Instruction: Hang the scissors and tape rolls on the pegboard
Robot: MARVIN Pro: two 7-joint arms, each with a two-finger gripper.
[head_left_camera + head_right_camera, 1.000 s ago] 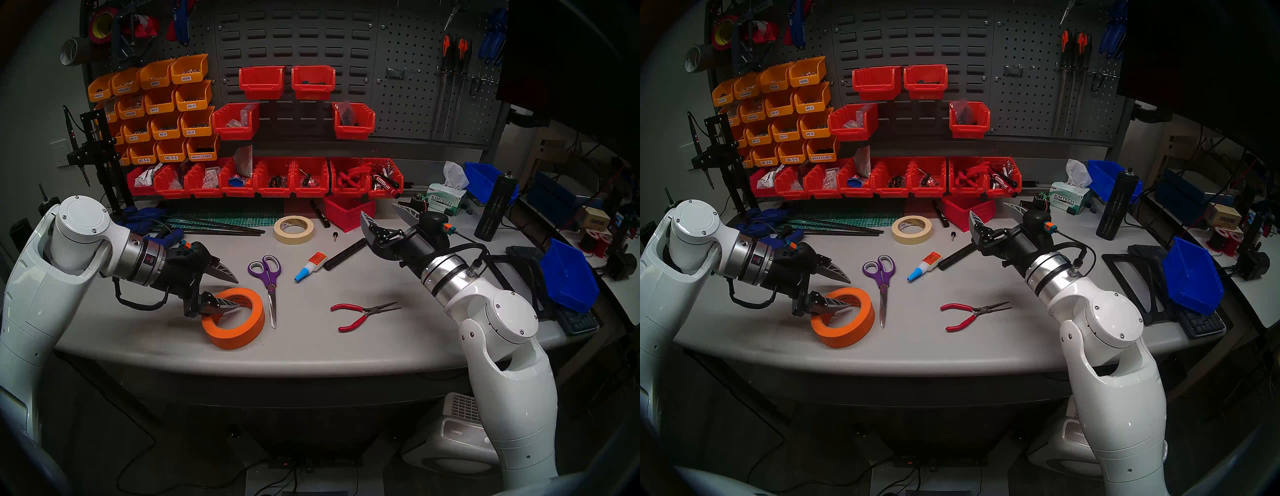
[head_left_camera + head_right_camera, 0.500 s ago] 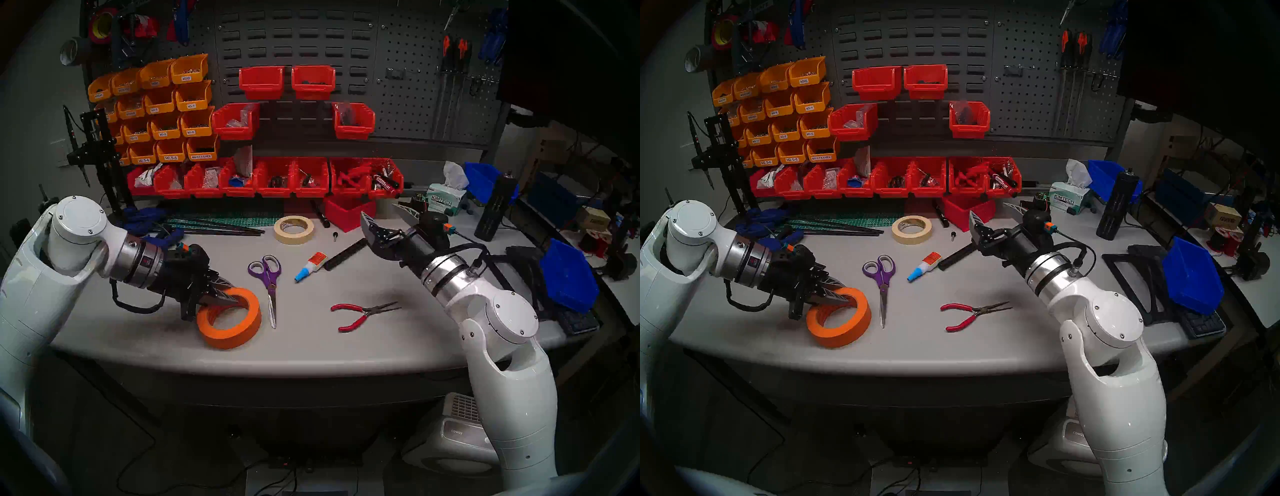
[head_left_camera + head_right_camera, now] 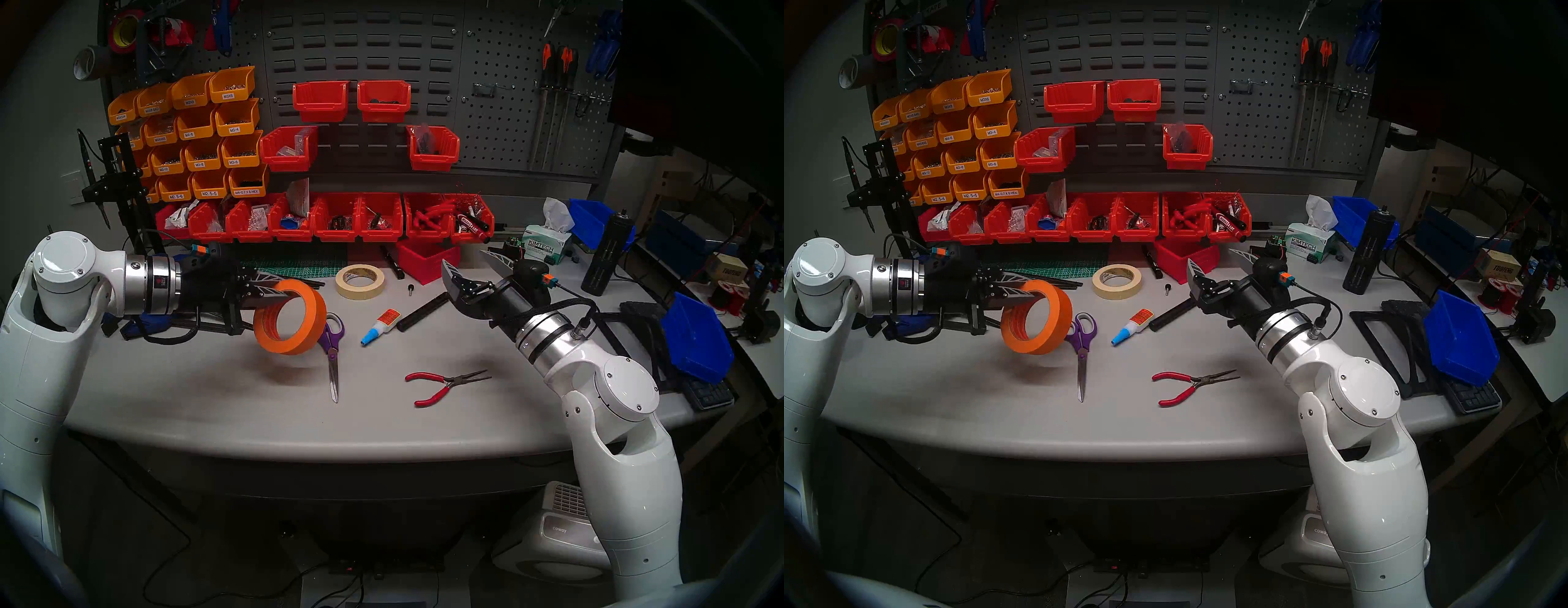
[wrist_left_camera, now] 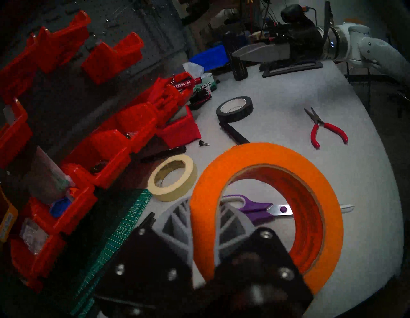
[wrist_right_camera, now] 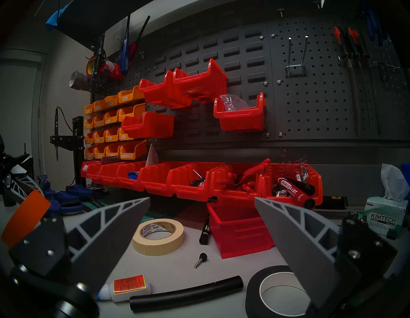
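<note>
Where it lay flat before, orange roll (image 3: 292, 317) now aloft, upright, pinched in left gripper (image 3: 278, 293); right gripper (image 3: 466, 265) agape.

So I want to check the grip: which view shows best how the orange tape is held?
The left wrist view: the orange tape fills it, one finger outside the ring wall, the other inside. Both head views show the left gripper holding it clear of the table from the side. The right wrist view catches only an orange sliver at its edge.

Two head views high above; two wrist views low and close.

Both head eyes look down on the grey bench (image 3: 254, 407) toward the far dark perforated pegboard (image 3: 505, 127). Both wrist views share the cream masking-tape ring (image 4: 173, 177), approached from opposite sides.
</note>
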